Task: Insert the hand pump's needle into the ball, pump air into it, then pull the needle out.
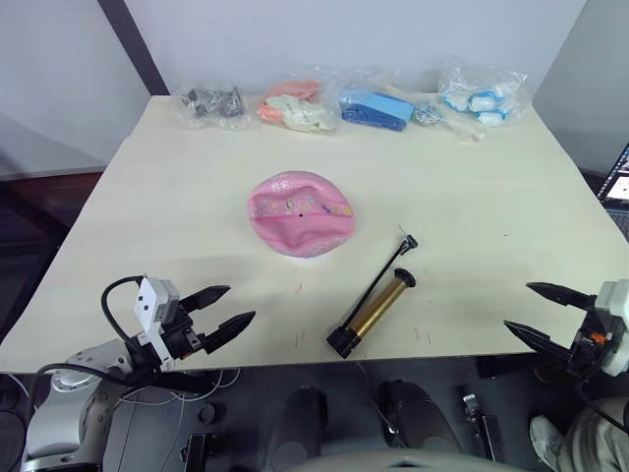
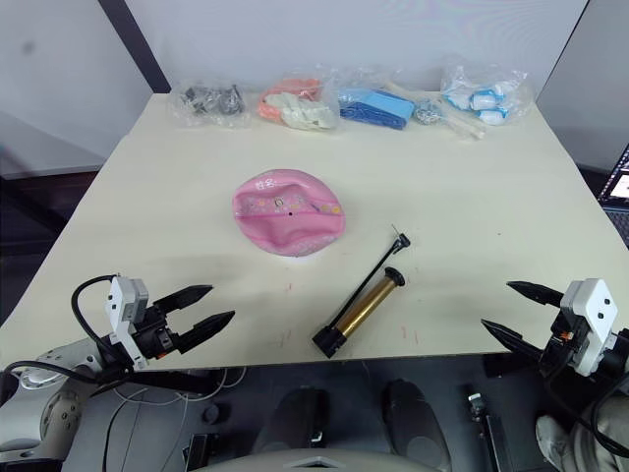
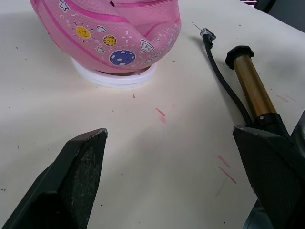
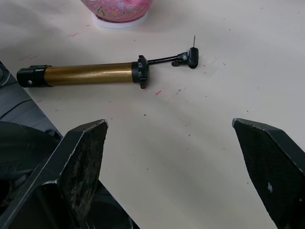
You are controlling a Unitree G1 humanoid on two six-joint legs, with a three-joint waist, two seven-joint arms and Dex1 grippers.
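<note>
Claws spread wide and empty at the near edge of the bench, the left claw and right claw have yet to touch anything, so by this showing the task sits at its opening step. The ball, pink and caved in like a bowl, rests on a white ring at mid-bench with its black valve dot facing up. Just beside the ball, towards the right claw, lies the hand pump, its gold barrel slanting away from the ball and its thin hose running along the barrel to the needle, which lies flat on the bench, apart from the ball.

Next, judging from this layout, one claw must pick up the hose fitting behind the needle and steer the pin to the valve, likely while the other steadies the soft ball.

Behind the ball, bagged items line the far edge; their contents are hard to make out.
</note>
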